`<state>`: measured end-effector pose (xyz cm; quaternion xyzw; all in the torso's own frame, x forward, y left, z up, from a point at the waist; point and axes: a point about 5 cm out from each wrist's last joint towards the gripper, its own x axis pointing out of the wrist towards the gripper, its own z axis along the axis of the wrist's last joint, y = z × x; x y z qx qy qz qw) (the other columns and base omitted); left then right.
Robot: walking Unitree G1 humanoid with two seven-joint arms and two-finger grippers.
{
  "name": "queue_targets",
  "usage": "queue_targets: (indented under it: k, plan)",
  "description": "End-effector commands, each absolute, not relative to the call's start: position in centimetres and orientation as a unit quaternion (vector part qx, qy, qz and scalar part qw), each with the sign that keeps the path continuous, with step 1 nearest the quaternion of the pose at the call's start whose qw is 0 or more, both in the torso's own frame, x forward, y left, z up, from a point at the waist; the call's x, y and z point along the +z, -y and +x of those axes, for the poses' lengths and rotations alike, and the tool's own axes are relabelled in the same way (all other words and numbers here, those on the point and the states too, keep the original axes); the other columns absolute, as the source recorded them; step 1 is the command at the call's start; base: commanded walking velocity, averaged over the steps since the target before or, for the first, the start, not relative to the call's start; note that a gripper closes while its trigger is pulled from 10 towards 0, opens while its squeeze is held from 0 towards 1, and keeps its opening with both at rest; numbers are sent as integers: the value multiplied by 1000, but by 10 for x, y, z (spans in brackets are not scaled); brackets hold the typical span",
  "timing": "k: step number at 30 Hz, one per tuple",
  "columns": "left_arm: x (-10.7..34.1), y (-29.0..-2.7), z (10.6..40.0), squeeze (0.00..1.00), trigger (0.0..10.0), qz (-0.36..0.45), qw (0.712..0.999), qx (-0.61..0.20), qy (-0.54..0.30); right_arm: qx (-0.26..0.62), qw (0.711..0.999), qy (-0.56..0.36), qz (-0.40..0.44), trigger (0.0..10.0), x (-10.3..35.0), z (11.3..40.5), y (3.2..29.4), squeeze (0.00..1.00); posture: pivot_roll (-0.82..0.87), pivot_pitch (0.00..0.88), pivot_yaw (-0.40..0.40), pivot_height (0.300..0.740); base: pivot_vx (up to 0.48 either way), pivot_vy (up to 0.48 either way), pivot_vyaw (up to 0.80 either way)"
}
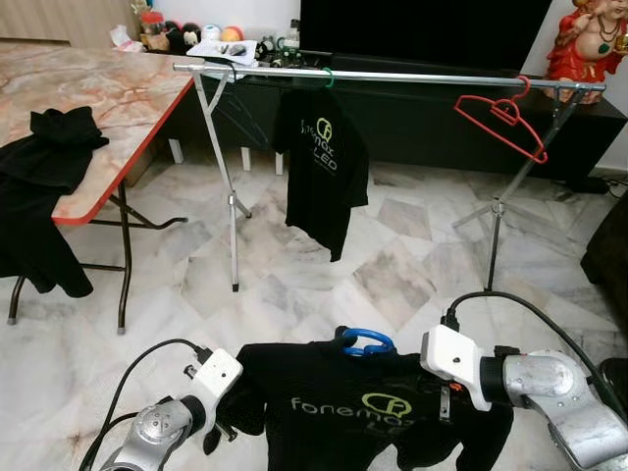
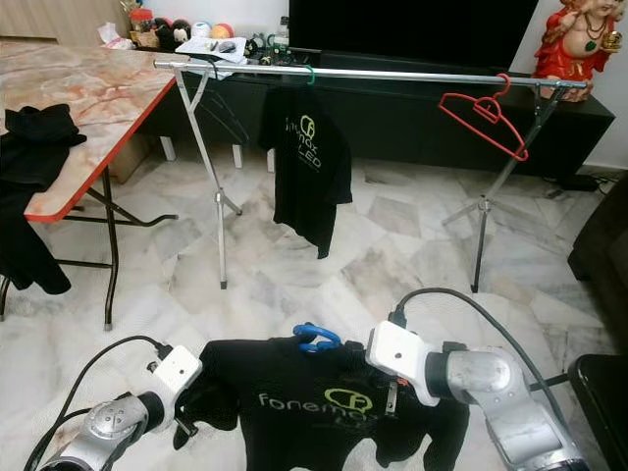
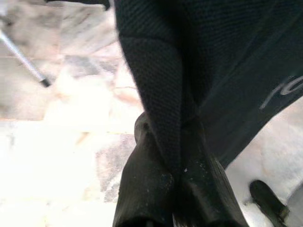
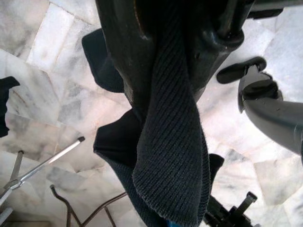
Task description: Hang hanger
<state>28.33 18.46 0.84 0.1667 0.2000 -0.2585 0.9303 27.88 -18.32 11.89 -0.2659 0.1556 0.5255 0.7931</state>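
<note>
Over on the left, a marble-topped counter point(image 1: 108, 83) with a red edge carries a black garment point(image 1: 44, 167) that drapes over its side. Down low, the left claw point(image 1: 228, 417) is pinching the left sleeve of a black T-shirt point(image 1: 363, 417); in the left wrist view its fingers point(image 3: 142, 189) are pressed together on the dark fabric. The T-shirt, with its "fonemax" print, hangs spread between both arms just above the marble floor point(image 1: 392, 255), on a blue hanger point(image 1: 365, 341) whose hook pokes up from the collar. Beyond it stands the silver clothes rail point(image 1: 412, 77), well apart from the held T-shirt, with a second black shirt point(image 1: 322, 162) on a green hook near its middle. On to the right: the right claw point(image 4: 180, 61) is clamped on the other shoulder, ribbed dark cloth bunched between its fingers in the right wrist view. Further right on the rail an empty red hanger point(image 1: 502, 120) dangles tilted, with a red statue point(image 1: 589, 39) behind.
</note>
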Motion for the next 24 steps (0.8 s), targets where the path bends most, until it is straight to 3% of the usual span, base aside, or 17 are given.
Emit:
queue_targets:
  k: [1, 4, 6, 15, 17, 18, 24]
  plan:
    - [4, -194, 282, 0, 0, 168, 937, -216, -219, 474, 826, -118, -281, 0, 136, 293, 192, 0, -36, 95, -54, 721, 0, 0, 0]
    - [4, -211, 286, 0, 0, 165, 951, -112, -236, 389, 870, -103, -284, 0, 143, 311, 202, 0, -36, 97, -53, 721, 0, 0, 0]
    - [3, -216, 286, 0, 0, 161, 952, -82, -247, 363, 884, -99, -278, 0, 145, 316, 205, 0, -37, 97, -53, 721, 0, 0, 0]
    - [-14, -227, 275, 0, 0, 181, 924, -12, -337, 280, 936, -65, -204, 0, 158, 332, 206, 0, -30, 100, -49, 721, 0, 0, 0]
    - [-23, -223, 267, 0, 0, 176, 908, -29, -380, 247, 951, -58, -178, 0, 160, 337, 209, 0, -30, 100, -50, 721, 0, 0, 0]
    - [-29, -214, 262, 0, 0, 181, 895, -86, -397, 231, 958, -54, -162, 0, 162, 339, 210, 0, -31, 101, -50, 721, 0, 0, 0]
    - [-39, -194, 249, 0, 0, 226, 844, -241, -423, 211, 966, -49, -139, 0, 164, 342, 212, 0, -29, 101, -52, 721, 0, 0, 0]
